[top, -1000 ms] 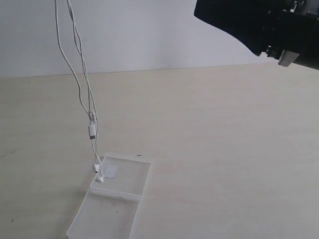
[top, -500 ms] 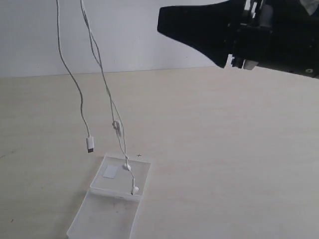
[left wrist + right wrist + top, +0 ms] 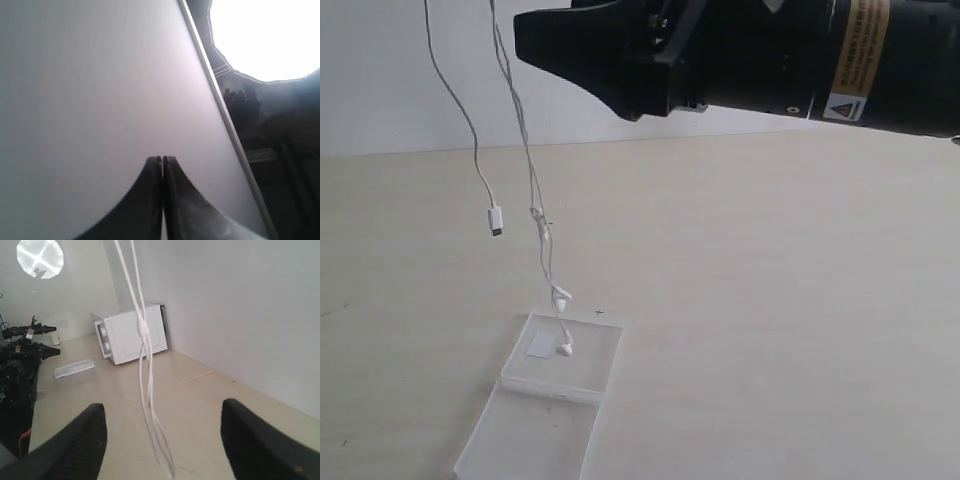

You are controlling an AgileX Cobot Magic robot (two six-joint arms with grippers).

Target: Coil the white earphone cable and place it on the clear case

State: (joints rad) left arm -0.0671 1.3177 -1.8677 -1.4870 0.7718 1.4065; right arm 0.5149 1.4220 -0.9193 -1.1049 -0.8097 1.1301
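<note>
The white earphone cable point(image 3: 525, 150) hangs in two strands from above the exterior view's top left. Its plug point(image 3: 496, 220) dangles in the air, one earbud point(image 3: 563, 296) hangs just above the clear case point(image 3: 582, 372), and the other earbud point(image 3: 564, 349) hangs in the air over the case's far half. My right gripper point(image 3: 535, 40) point(image 3: 163, 405) is open, level with the strands and close to them; the cable point(image 3: 148, 390) hangs ahead between its fingers, untouched. My left gripper point(image 3: 162, 159) points up at a wall, fingers pressed together, with a thin white sliver between them.
The case lies open on a pale wooden table point(image 3: 770, 300) near its front left. The right wrist view shows a white box-shaped appliance point(image 3: 132, 337), a clear lidded container point(image 3: 74, 369) and black equipment point(image 3: 20, 370) beyond.
My right arm has swept left across the top of the exterior view up to the hanging strands. The cable swung; the plug rose and the earbuds shifted over the case's far half.
</note>
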